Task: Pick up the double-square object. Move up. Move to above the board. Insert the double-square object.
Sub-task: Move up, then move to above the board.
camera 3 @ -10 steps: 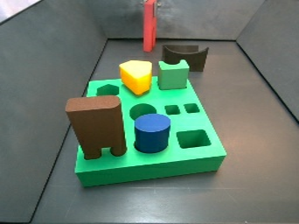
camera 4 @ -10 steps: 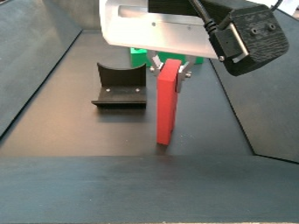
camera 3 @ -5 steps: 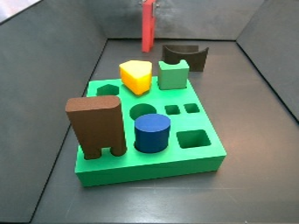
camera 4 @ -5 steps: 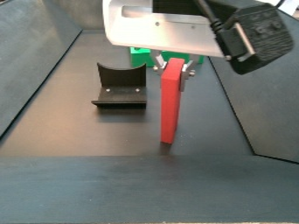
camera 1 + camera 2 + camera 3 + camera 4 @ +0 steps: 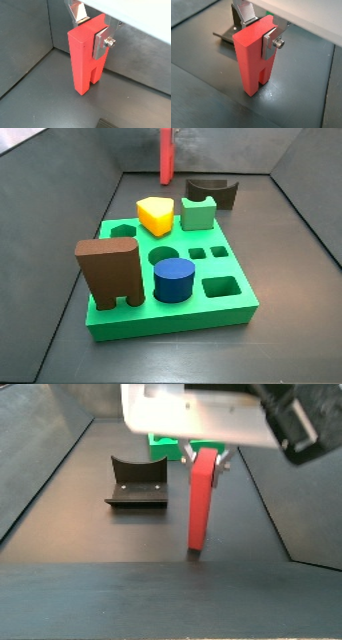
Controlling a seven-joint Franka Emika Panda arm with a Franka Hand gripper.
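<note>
At the far end of the counter, behind the board, the double-square object hangs upright in the claw. In both wrist views the silver fingers press on the top part of the red block from two sides, so the claw is closed on it.

Compared with one second ago, the red block is higher. In a side view its two square legs stood on the dark floor before; now the lower end seems to be a little above the floor, though the gap is too small to be sure. In a side view from the front, the block's top now goes out of the picture. The wrist views also show the legs with floor around them.

I judge that the pick-up is done and the lifting is under way. The block is not yet above the board, which lies well apart, nearer to the front camera. The two small square holes are free, between the pale green block and the large rectangular hole. The yellow piece and the fixture stay where they were.
</note>
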